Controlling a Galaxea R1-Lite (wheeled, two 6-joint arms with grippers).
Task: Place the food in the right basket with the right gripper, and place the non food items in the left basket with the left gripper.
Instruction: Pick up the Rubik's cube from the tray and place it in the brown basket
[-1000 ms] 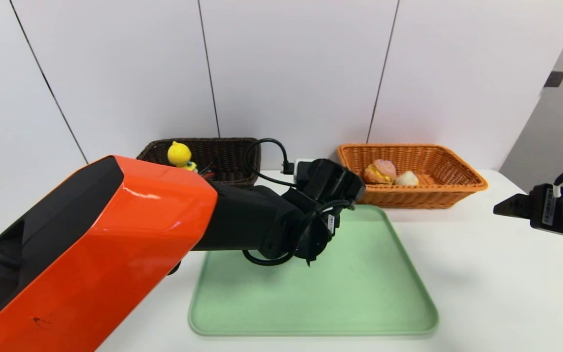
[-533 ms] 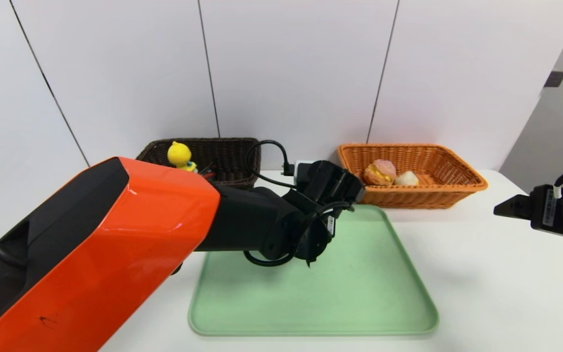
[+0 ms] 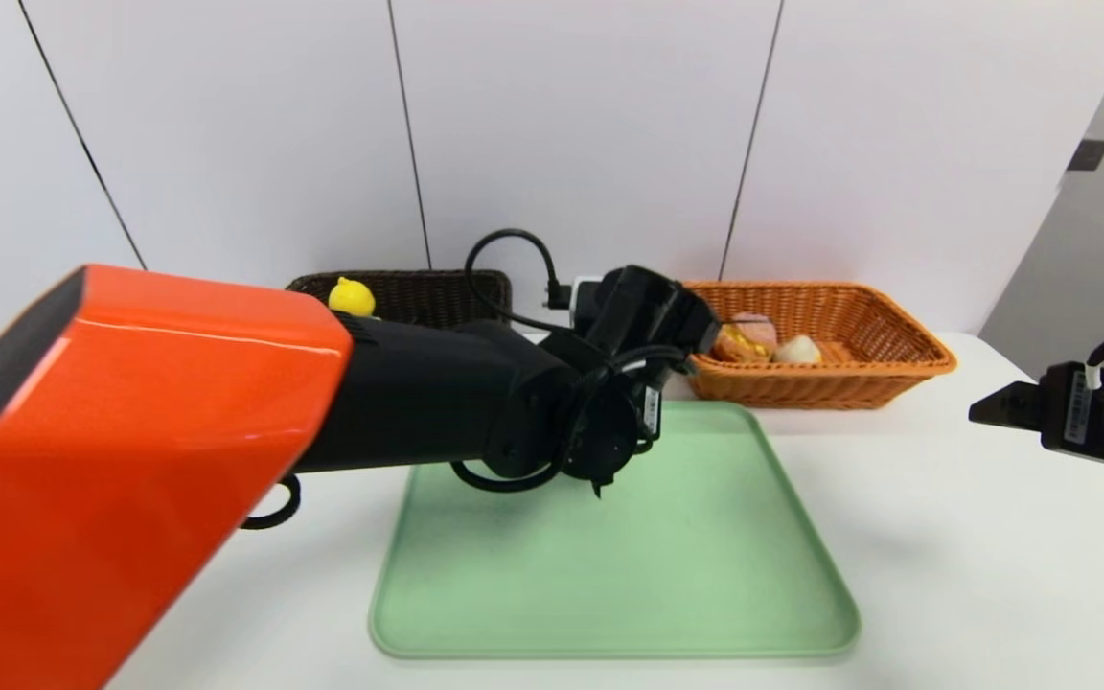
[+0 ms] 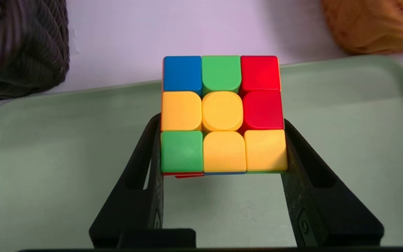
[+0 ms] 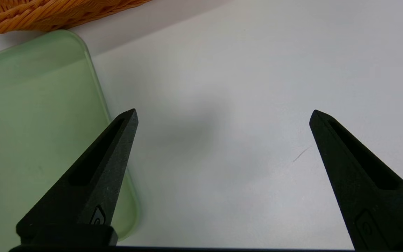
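My left gripper [image 4: 222, 120] is shut on the multicoloured puzzle cube [image 4: 222, 112], one black finger on each side, holding it above the green tray [image 4: 47, 157]. In the head view the left wrist [image 3: 609, 422] hides the cube. The yellow duck toy [image 3: 352, 296] sits in the dark brown left basket [image 3: 437, 287]. Two buns, pinkish [image 3: 755, 331] and pale [image 3: 798, 350], lie in the orange right basket [image 3: 897, 326]. My right gripper [image 5: 223, 112] hangs open and empty over the white table, to the right of the tray.
The green tray [image 3: 705, 575] lies mid-table with both baskets behind it. From the left wrist, the dark basket [image 4: 19, 45] and the orange basket [image 4: 373, 24] show beyond the tray. My left arm's big orange link [image 3: 130, 460] blocks the near left side.
My left arm has risen and its wrist has moved up and back, now covering part of the orange basket's near corner. The right arm has stayed still.
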